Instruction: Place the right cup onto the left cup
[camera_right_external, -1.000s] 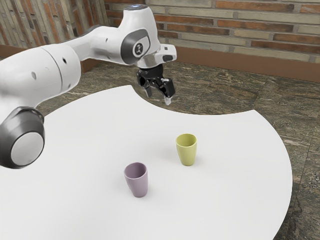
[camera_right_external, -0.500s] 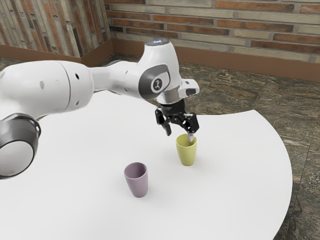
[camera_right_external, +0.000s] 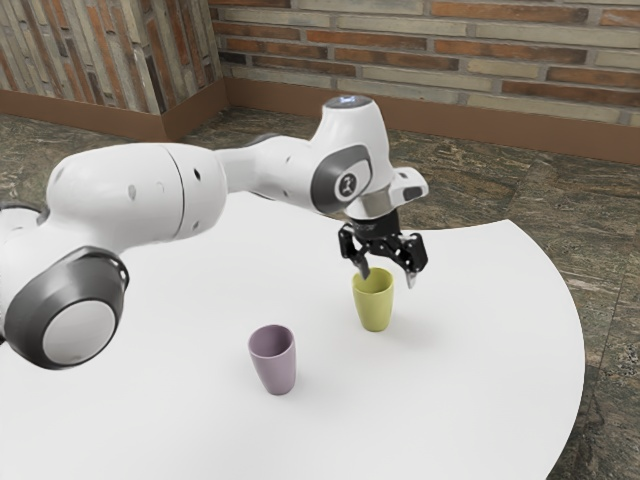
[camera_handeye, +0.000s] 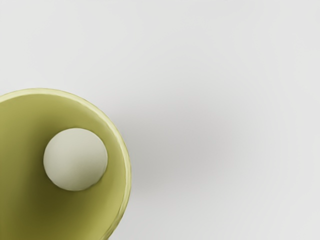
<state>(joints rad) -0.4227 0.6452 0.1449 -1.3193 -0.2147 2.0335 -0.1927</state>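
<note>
My black gripper (camera_right_external: 388, 275) is open at the yellow-green cup's rim height or slightly above, its fingertips spread apart with nothing held. The yellow-green cup (camera_right_external: 374, 308) stands upright on the table, under and partly behind the fingers. In the wrist view I look down into the same yellow-green cup (camera_handeye: 30, 125), with a pale round patch inside it. The purple cup (camera_right_external: 274, 362) stands upright and apart from it, toward the exterior view's lower left. Whether a fingertip touches the yellow-green cup, I cannot tell.
Both cups share a white table (camera_right_external: 450, 400) with a curved edge and a concave cutout at its far side. A brick wall (camera_right_external: 480, 60) rises beyond the dark stone floor (camera_right_external: 500, 180).
My arm has swung from beyond the table's far edge toward the exterior view's right and lower, over the yellow-green cup. Neither cup has moved.
</note>
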